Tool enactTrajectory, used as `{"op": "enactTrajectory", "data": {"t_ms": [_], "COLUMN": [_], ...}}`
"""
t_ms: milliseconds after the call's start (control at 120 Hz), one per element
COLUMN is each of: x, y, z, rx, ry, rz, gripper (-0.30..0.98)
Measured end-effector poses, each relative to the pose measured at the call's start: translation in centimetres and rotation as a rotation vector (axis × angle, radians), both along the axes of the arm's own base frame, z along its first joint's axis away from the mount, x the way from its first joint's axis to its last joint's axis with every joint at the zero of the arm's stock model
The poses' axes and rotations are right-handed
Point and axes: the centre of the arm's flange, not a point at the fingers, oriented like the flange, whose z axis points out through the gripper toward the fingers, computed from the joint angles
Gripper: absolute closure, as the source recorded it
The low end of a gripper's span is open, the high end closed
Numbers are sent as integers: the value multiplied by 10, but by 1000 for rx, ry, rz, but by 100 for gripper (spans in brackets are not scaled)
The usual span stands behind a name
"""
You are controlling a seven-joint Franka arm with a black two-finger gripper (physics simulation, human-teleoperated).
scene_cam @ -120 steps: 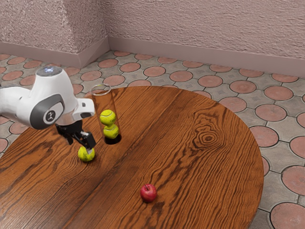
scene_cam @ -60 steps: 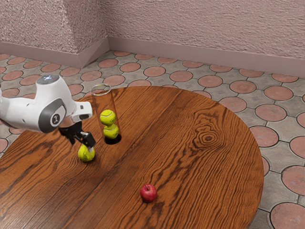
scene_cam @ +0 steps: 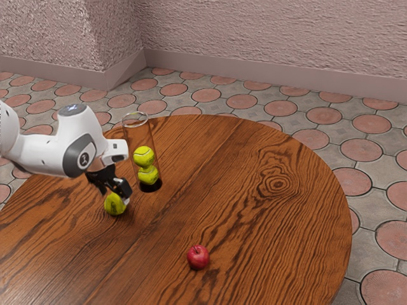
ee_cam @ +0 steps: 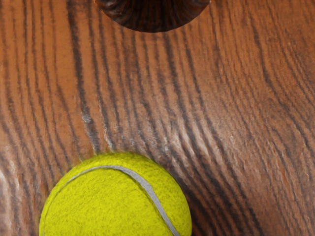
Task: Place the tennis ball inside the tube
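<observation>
In the exterior view my gripper (scene_cam: 115, 192) is low over the loose tennis ball (scene_cam: 114, 204), its fingers apart and one fingertip beside the ball's right side. The ball rests on the table. Just beyond stands the upright clear tube (scene_cam: 141, 132), with two tennis balls stacked inside above its black base. The wrist view has the loose ball (ee_cam: 115, 199) large under my hand, and the tube's dark base (ee_cam: 153, 14) a short way off from it. How the far finger meets the ball is hidden.
A red apple (scene_cam: 198, 257) sits on the round wooden table (scene_cam: 254, 219), toward the exterior view's lower middle, well away from ball and tube. The table's curved edge runs along the exterior view's right.
My hand has come down slightly and shifted toward the exterior view's right, bringing the near fingertip from over the ball to beside it. Ball, tube and apple have stayed put.
</observation>
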Motion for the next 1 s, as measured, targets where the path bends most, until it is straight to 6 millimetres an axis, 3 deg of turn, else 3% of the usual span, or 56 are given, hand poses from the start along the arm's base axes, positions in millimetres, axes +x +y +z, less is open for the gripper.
{"op": "enactTrajectory", "data": {"t_ms": [292, 633, 1000], "x": [2, 18, 18], "y": [17, 20, 22], "z": [-16, -39, -41], "rx": [-2, -17, -25], "ry": [24, 42, 41], "rz": [1, -28, -39], "gripper": [0, 1, 28]}}
